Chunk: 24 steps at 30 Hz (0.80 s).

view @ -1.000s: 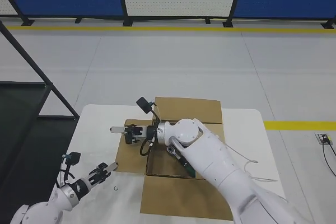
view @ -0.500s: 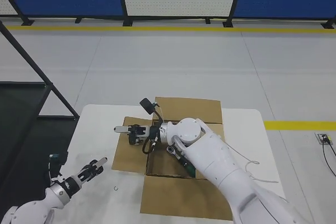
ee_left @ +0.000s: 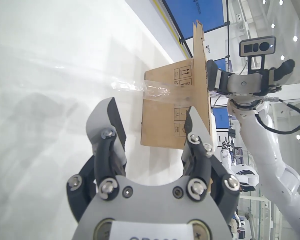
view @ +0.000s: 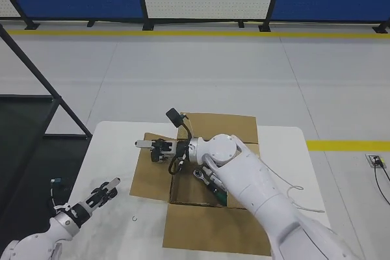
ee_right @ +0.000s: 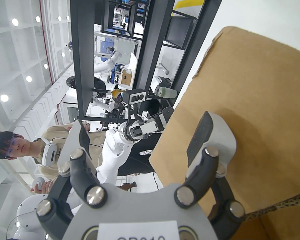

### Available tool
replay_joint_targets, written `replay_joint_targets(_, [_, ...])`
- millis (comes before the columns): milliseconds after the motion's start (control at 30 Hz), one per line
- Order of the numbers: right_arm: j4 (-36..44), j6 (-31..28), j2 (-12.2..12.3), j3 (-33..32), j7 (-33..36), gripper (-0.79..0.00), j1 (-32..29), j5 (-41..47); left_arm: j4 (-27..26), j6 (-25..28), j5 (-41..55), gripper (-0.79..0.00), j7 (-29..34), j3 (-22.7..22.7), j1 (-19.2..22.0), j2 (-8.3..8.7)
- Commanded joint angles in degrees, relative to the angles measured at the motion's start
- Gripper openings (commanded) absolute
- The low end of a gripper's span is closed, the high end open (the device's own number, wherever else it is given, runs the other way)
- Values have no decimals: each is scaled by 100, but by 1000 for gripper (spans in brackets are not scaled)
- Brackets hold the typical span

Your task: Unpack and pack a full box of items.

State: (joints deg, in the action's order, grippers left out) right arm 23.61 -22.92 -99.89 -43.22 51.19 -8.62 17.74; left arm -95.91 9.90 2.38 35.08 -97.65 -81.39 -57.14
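An open cardboard box sits mid-table with its flaps spread; a green item lies inside. My right gripper is at the box's left flap, open. In the right wrist view the right gripper has one finger over the brown flap and the other beyond its edge. My left gripper is open and holds nothing, low over the table near its front-left corner. In the left wrist view the left gripper faces the box from a distance.
The white table has bare room to the left of the box. A tiny object lies on it in front of the left flap. A strip of clear tape hangs off the box. A black rack stands left of the table.
My left arm has shifted slightly left and farther back over the table. My right gripper has shifted slightly right and farther back along the left flap.
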Motion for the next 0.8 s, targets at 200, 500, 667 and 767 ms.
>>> replay_joint_targets(200, [134, -285, 268, -389, -58, 0, -16, -123, -423, 153, 104, -139, -189, -249, -189, 2])
replay_joint_targets(500, [872, -403, 772, -1064, 91, 0, -442, -299, -1086, 136, 135, -52, -289, -606, -458, 11])
replay_joint_targets(667, [1567, -324, 1131, -1622, 188, 0, -903, -496, -1565, 92, 293, -3, -153, -743, -498, 19])
replay_joint_targets(767, [2163, -253, 1386, -2076, 288, 0, -1290, -702, -1937, -28, 342, 0, 110, -830, -346, 47])
